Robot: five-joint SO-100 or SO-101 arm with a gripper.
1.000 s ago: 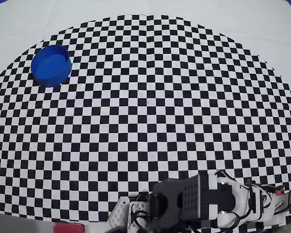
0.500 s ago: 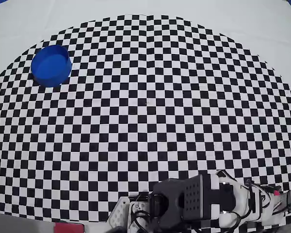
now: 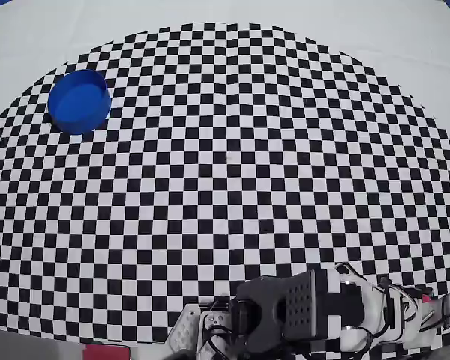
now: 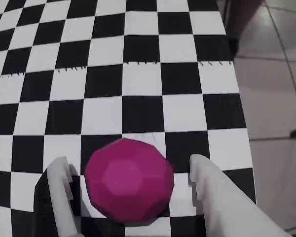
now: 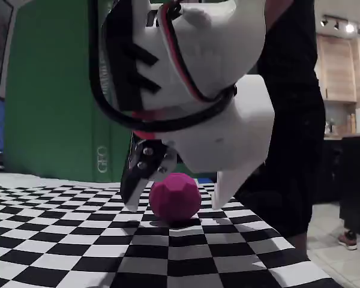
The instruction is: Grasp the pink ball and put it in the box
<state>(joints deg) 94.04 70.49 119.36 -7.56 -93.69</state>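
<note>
The pink ball (image 4: 129, 180) is a faceted magenta sphere resting on the checkered mat, close to the mat's right edge in the wrist view. My gripper (image 4: 128, 162) is open and straddles it, one finger on each side, with a visible gap on both. The fixed view shows the same: the ball (image 5: 174, 198) sits on the mat between the two lowered fingers of the gripper (image 5: 175, 203). In the overhead view the arm (image 3: 315, 315) at the bottom edge hides the ball. The box (image 3: 79, 101), a round blue container, stands far off at the upper left of the mat.
The mat's edge (image 4: 237, 98) runs just right of the ball, with tiled floor (image 4: 276, 98) beyond it. A person in dark clothes (image 5: 294, 120) stands behind the table. A flat pink-red object (image 3: 105, 351) lies at the bottom edge beside the arm's base.
The arm has shifted only slightly at the bottom of the overhead view, its wrist end sitting a little lower. The blue box has not moved.
</note>
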